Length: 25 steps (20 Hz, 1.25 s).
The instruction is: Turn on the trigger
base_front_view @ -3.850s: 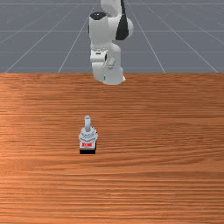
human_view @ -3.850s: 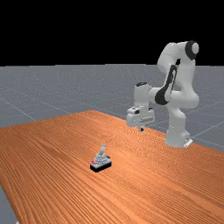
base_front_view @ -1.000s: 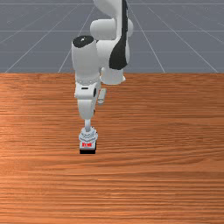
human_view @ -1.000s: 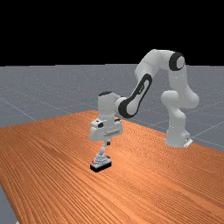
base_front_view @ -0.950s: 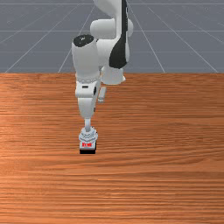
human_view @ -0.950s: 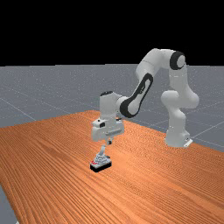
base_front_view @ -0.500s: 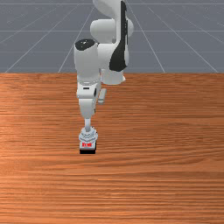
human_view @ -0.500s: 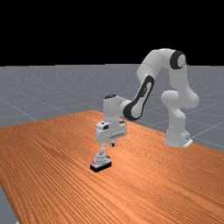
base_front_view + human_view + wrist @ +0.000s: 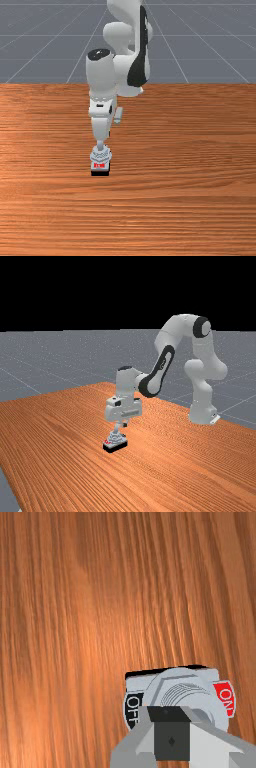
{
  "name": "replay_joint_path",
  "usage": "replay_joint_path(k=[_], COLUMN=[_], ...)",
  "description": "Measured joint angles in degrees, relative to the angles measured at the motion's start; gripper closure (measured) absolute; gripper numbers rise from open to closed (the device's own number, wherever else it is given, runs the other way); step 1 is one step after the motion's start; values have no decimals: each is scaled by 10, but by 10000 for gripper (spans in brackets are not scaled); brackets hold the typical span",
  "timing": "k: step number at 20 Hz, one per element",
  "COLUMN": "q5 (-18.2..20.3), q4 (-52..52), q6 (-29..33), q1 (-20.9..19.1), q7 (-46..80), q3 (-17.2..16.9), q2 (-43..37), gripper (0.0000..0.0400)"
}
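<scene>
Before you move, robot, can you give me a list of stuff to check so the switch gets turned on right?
1. Toggle switch sitting upright on the wooden table: ok.
2. Red ON label in sight, so I know which side is on: ok.
3. Lever leaning toward the ON label: not ok, it leans away from it.
4. Gripper down close by the lever: ok.
5. Gripper touching the lever: cannot tell.

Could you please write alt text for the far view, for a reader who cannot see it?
A robot arm reaches from the right, its gripper low beside the upright lever of a small grey switch with a black base and red marking, on an orange-brown wooden table.
</scene>
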Motion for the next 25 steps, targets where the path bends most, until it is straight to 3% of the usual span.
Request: replay_joint_path(k=[7, 15, 25], q5=[-7, -8, -6], q4=[-63, -62, 73], q6=[17, 11, -58], q1=[26, -2, -29], q7=[80, 2, -55], q3=[-25, -17, 7], q2=[-38, -39, 25], gripper=[400, 400, 400])
